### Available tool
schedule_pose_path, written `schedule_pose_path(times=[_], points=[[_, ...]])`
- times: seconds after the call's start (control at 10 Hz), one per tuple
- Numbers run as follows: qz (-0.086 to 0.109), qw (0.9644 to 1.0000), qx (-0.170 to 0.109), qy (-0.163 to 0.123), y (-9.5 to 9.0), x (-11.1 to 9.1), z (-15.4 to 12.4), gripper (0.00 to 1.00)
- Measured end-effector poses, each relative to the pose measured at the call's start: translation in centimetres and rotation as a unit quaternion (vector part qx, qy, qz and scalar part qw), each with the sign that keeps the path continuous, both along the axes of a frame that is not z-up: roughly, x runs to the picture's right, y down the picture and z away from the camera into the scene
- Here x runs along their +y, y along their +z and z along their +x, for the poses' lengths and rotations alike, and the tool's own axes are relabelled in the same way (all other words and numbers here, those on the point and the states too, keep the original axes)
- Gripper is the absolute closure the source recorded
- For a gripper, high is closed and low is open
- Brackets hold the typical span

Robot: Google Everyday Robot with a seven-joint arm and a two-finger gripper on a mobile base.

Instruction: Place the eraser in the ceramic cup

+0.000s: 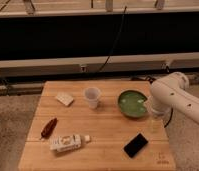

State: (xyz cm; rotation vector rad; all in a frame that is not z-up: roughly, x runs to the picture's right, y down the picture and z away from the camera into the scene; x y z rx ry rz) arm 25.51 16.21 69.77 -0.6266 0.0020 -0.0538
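The black eraser (pixel 136 145) lies flat on the wooden table (pixel 108 135), near the front right. The white ceramic cup (pixel 92 97) stands upright at the middle back of the table. My white arm (pixel 175 97) reaches in from the right. Its gripper (pixel 155 118) hangs at the table's right edge, just right of the green bowl and behind the eraser, well apart from the cup. Nothing shows in the gripper.
A round green bowl (pixel 131 103) sits right of the cup. A small white block (pixel 64 99) lies at the back left. A brown-red stick-shaped item (pixel 48 128) and a white tube (pixel 68 142) lie at the front left. A dark wall runs behind the table.
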Motion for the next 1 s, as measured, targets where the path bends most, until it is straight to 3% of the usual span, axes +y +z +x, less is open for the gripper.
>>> schedule_pose_path(times=[0.2, 0.7, 1.0], points=[[-0.007, 0.9998, -0.013, -0.012, 1.4, 2.6, -0.4, 0.2], [-0.024, 0.9986, -0.036, -0.032, 1.5, 6.1, -1.1, 0.2], [-0.027, 0.9972, -0.05, -0.048, 2.5, 7.3, -1.9, 0.2]])
